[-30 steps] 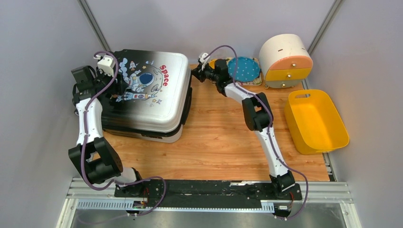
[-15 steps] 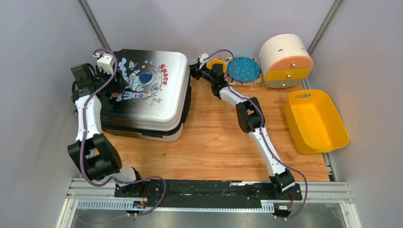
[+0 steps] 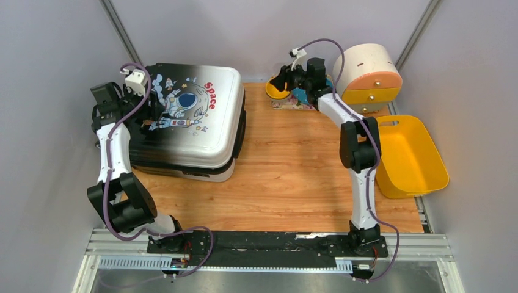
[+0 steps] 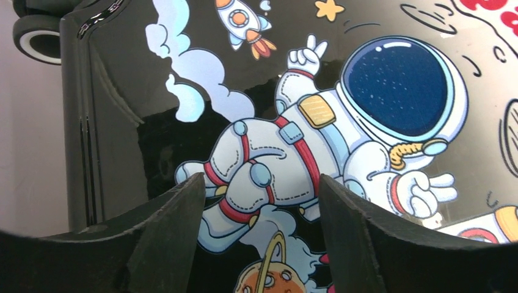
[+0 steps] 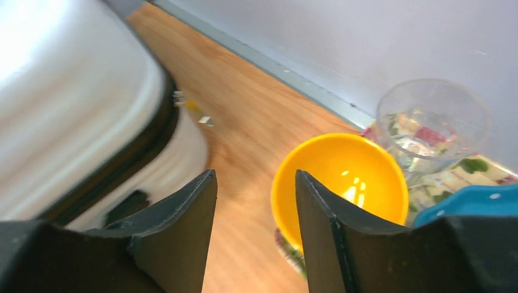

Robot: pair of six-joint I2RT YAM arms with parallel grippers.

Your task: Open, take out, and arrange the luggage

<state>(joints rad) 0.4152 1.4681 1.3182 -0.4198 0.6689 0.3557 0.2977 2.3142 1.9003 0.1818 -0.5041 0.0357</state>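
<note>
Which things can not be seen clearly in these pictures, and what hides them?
Inside of the luggage: all views, its closed lid hides it.
Luggage's left edge: top view, under the left arm.
Luggage, right wrist view: motion blur.
Blue plate: cut by the right wrist view's edge; top view, mostly under the right arm.
Mat pattern: top view, too small.

Bare wooden table (image 3: 293,171) runs open between the closed luggage (image 3: 189,128), which fills the far left, and the yellow bin (image 3: 421,177) at the right edge. The far right corner is crowded: round drawer box (image 3: 365,67), yellow bowl (image 5: 339,177) and clear cup (image 5: 434,116) stand close together, with the right gripper (image 5: 255,183) beside the bowl. Grey walls (image 3: 55,122) enclose three sides.
</note>
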